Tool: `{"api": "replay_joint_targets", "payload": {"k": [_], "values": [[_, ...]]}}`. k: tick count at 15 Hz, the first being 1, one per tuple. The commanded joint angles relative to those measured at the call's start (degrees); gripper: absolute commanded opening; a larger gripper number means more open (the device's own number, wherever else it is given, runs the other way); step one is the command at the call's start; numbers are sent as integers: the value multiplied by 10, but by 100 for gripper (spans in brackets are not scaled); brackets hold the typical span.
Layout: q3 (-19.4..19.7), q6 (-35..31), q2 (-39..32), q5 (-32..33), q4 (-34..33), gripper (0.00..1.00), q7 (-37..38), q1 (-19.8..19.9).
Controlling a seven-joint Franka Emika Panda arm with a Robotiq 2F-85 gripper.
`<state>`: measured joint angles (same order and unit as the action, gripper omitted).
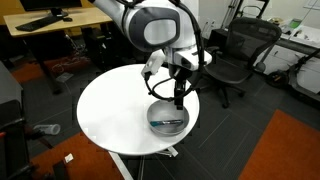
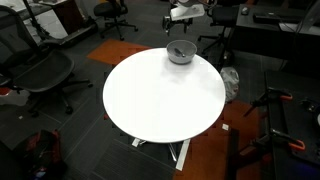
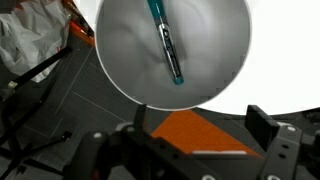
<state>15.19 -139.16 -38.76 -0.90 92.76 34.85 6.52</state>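
The gripper (image 3: 200, 138) hangs with its jaws spread wide and nothing between them. Straight below it sits a grey bowl (image 3: 120, 60). A teal pen (image 3: 167, 45) lies loose inside the bowl, beneath the fingers and clear of them. The bowl stands near the edge of a round white table (image 1: 110, 110).

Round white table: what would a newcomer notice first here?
A big round white table fills both exterior views, with a grey bowl near its edge. The arm's gripper hangs open just above the bowl, and the wrist view shows a teal pen lying inside it.
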Motion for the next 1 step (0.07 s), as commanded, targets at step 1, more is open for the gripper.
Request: {"api": "replay_joint_targets", "payload": {"k": [1], "values": [[3,1,-1,-3,-2,100,-3,-2]]}}
